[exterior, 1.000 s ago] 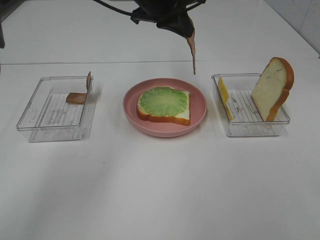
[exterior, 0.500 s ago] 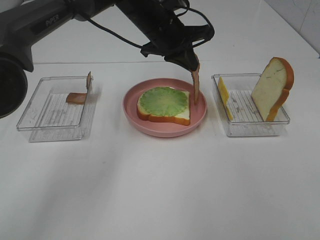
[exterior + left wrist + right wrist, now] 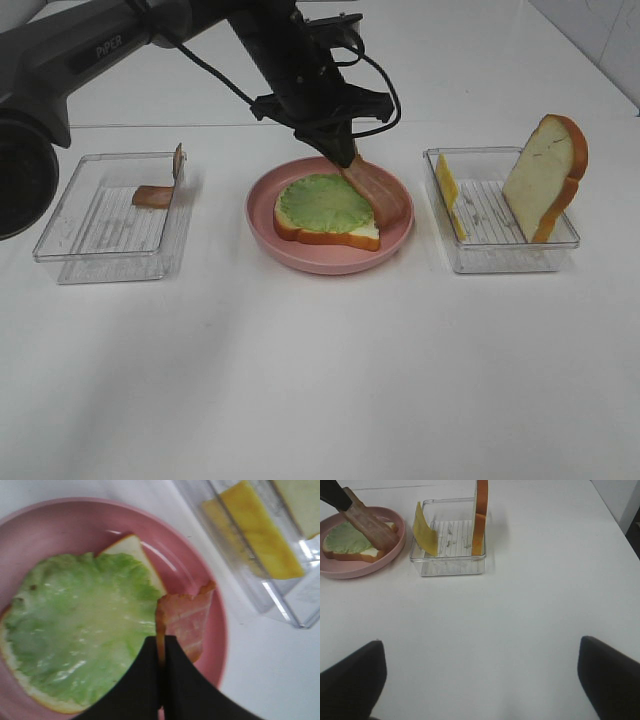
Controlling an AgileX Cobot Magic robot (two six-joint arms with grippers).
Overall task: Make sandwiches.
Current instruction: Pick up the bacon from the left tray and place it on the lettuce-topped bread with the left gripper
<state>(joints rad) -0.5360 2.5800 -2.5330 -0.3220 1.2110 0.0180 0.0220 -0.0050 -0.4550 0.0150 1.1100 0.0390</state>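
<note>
Two trays [image 3: 110, 228] [image 3: 487, 215], one plate [image 3: 330, 266], two bread slices [image 3: 322, 238] [image 3: 545, 175]

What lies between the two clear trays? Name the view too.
The pink plate, holding a bread slice topped with lettuce; the left gripper holds a bacon strip that leans onto it. The exterior high view shows this.

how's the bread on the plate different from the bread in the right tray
The plate bread lies flat on the plate; the tray bread stands on edge in the tray. The plate bread is topped with lettuce; the tray bread is bare. Both are white with an orange-brown crust.
</note>
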